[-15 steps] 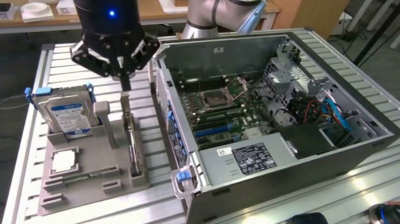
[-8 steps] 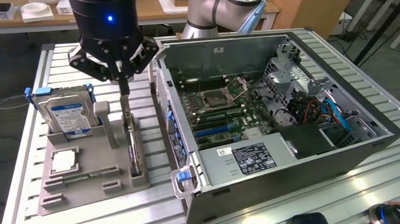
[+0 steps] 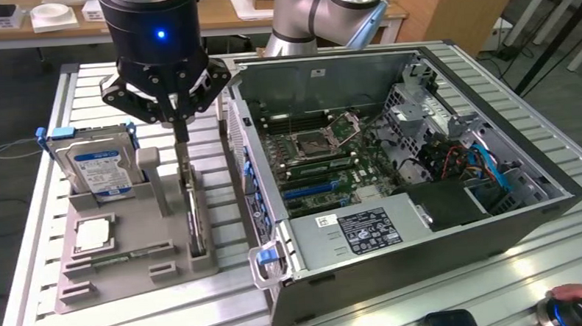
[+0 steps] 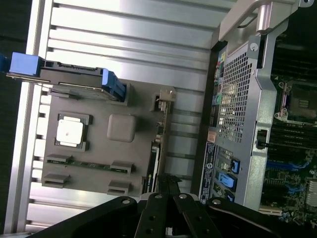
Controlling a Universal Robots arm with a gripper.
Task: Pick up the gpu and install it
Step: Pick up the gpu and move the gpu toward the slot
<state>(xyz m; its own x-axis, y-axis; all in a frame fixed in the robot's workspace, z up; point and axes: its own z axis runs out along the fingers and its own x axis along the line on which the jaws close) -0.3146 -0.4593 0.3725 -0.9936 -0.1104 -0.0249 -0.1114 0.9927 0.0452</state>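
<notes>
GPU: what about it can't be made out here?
- gpu faces: edge-on in both views, so no board detail.
- Its lower edge: exterior view, sunk in the grey holder.
- One end: wrist view, covered by the pincer links.

And there's the gpu [image 3: 192,211]: a thin black card, upright on its long edge in a slot of the grey holder [image 3: 128,267]. It sits directly beneath the jaws, slim as a blade edge-on, its greyish metal end [image 4: 166,97] standing tall.
</notes>
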